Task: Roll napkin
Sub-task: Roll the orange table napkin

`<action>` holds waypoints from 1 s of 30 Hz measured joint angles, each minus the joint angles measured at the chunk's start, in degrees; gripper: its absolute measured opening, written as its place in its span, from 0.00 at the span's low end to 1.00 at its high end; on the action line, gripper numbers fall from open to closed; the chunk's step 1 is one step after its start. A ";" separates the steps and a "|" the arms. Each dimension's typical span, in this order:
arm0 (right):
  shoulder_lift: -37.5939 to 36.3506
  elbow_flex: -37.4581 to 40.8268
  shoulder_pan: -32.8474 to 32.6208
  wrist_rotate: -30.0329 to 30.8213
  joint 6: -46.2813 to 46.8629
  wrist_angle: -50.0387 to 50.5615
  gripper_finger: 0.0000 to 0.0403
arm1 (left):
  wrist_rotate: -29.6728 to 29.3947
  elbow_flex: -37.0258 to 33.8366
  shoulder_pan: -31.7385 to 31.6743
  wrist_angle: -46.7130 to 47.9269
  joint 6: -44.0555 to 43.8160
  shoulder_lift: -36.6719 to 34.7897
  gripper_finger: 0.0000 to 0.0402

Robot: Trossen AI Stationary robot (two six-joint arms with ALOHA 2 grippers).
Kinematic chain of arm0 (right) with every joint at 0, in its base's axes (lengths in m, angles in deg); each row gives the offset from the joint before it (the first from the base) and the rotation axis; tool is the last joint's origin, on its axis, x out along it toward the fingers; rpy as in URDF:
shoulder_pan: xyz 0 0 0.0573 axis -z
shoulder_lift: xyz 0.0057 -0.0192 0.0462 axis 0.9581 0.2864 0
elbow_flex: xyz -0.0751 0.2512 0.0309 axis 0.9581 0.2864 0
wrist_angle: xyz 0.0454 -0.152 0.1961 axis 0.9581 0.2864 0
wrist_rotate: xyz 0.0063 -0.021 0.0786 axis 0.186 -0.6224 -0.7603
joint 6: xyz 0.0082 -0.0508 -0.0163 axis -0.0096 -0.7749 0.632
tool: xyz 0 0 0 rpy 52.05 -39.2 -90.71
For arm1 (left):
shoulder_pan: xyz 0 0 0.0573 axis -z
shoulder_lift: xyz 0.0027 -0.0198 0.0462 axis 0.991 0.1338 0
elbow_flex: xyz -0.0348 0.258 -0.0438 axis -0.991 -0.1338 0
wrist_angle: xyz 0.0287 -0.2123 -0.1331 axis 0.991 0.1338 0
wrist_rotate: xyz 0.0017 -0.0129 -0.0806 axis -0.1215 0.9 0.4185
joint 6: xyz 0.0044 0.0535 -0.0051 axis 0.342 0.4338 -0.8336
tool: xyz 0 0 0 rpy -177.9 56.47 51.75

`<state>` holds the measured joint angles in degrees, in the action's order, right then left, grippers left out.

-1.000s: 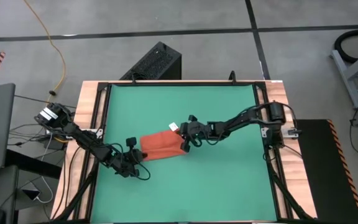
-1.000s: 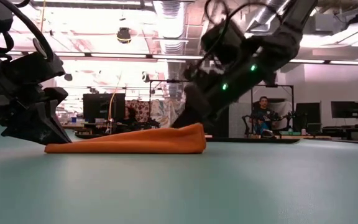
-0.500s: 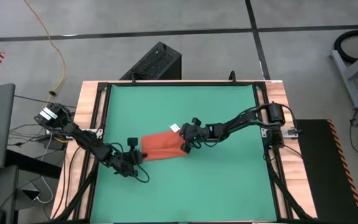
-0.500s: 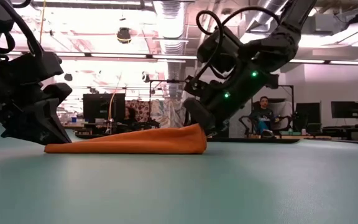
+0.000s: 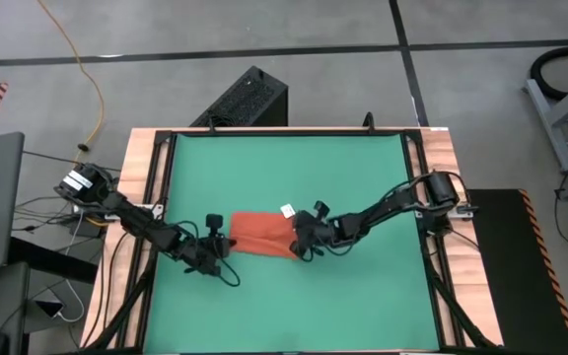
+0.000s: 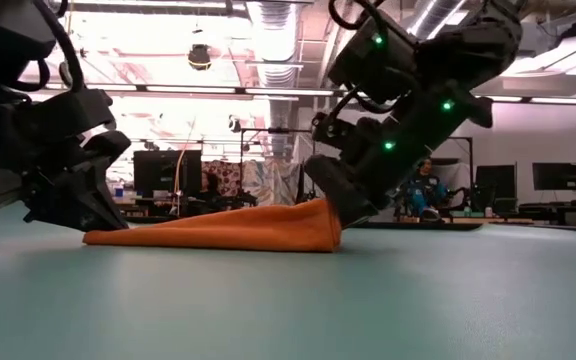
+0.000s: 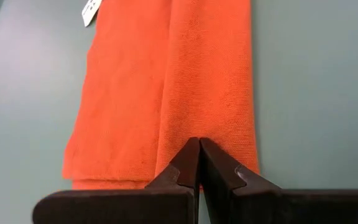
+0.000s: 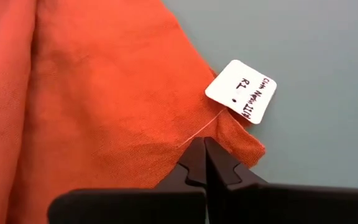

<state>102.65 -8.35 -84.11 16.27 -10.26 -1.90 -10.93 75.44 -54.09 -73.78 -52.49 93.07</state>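
Orange-red napkin (image 5: 261, 234) lies folded into a narrow strip just below the centre of the high view, on the green table (image 5: 363, 296). Its long axis runs left to right across the frame. A small white tag (image 5: 288, 210) sits at the strip's upper right corner, with handwriting on it in the right wrist view (image 8: 240, 91).

Left gripper (image 5: 222, 242) is at the strip's left end, its arm entering from the left edge of the table. Fingers are pressed together — in the left wrist view the tips (image 7: 199, 149) meet on the cloth near a lengthwise fold, pinching the napkin (image 7: 166, 81).

Right gripper (image 5: 300, 244) is at the strip's right end, its arm reaching in from the right side. Its fingers are likewise closed — in the right wrist view the tips (image 8: 204, 149) meet on the napkin (image 8: 92, 106) edge just beside the tag.

In the low view the napkin (image 6: 218, 228) rests flat on the table at the left end and rises to a thicker fold at the right end, under the right gripper (image 6: 346, 208). The left gripper (image 6: 98, 215) touches the thin end.
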 joint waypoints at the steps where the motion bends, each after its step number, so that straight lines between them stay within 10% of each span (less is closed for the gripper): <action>1: -0.51 0.00 -0.43 1.53 0.06 0.12 0.03 | 0.03 -0.02 -0.17 -0.28 0.05 0.00 0.00; 9: -9.51 0.07 -5.36 12.37 -7.23 -3.72 0.03 | 1.64 -0.04 -1.48 -1.71 0.03 0.00 0.00; 30: 0.55 0.16 -9.74 6.07 -7.49 -14.77 0.03 | 2.94 0.00 -2.09 -2.42 -0.94 -0.02 0.00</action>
<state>103.21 -8.19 -93.85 22.33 -17.75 -16.67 -7.99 75.44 -56.18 -76.21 -53.43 93.05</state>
